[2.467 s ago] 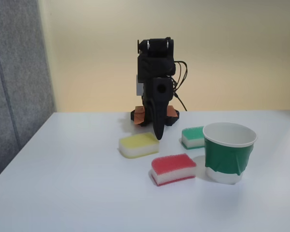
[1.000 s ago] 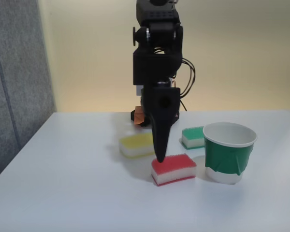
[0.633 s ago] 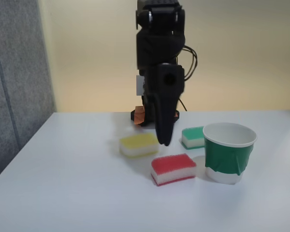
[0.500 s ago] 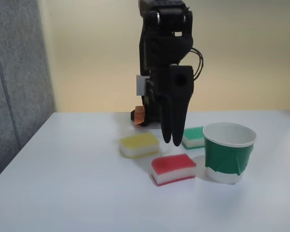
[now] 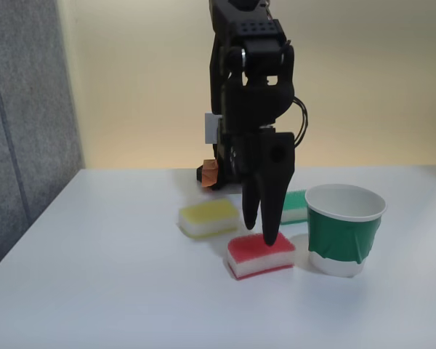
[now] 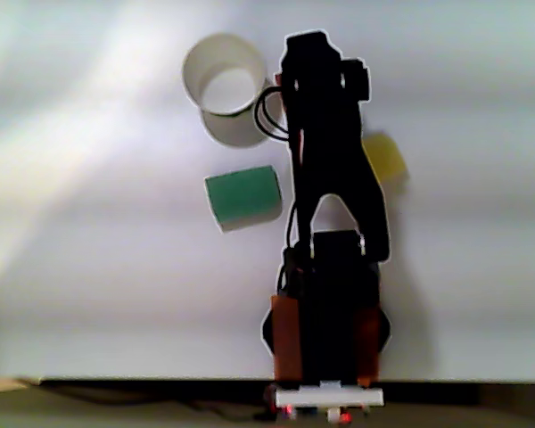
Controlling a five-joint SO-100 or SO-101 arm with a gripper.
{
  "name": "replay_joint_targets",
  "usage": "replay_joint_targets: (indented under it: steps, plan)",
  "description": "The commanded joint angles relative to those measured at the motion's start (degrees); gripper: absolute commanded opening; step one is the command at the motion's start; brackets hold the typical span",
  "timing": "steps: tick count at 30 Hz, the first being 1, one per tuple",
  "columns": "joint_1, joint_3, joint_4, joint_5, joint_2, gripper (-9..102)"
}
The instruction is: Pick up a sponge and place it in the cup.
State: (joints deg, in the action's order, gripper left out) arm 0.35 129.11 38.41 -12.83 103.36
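The red-topped sponge [image 5: 260, 256] with its white foam base lies flat on the white table [image 5: 116, 291], just left of the green paper cup [image 5: 345, 231]. My black gripper [image 5: 261, 231] points straight down over the sponge, its two fingers spread in a narrow V. The longer fingertip [image 5: 271, 238] reaches the sponge's red top; nothing is held between the fingers. In the other view my arm [image 6: 325, 152] covers the sponge, and the cup [image 6: 205, 85] shows its white inside at the upper left.
A yellow-topped sponge [image 5: 208, 217] lies left of the gripper, also the yellow sponge [image 6: 385, 157]. A green-topped sponge [image 5: 296, 205] sits behind, partly hidden by the fingers, and shows as the green sponge [image 6: 242, 196]. A grey panel [image 5: 22, 116] stands at the left.
The gripper swung right from beside the yellow sponge, spread its fingers, and over the last half second came down onto the red sponge's top. The sponges and cup have not moved.
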Motion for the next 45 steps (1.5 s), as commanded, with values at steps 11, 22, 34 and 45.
replay_joint_targets:
  steps: [11,22,34,45]
  plan:
    - [-0.44,-4.22,-7.03,-1.05,-6.15,39]
    - [-0.35,-2.02,-34.45,-0.79,-22.59,28]
    - [-0.35,-1.58,-48.69,-0.53,-29.62,18]
    - [0.62,-1.67,-47.11,-0.53,-25.93,1]
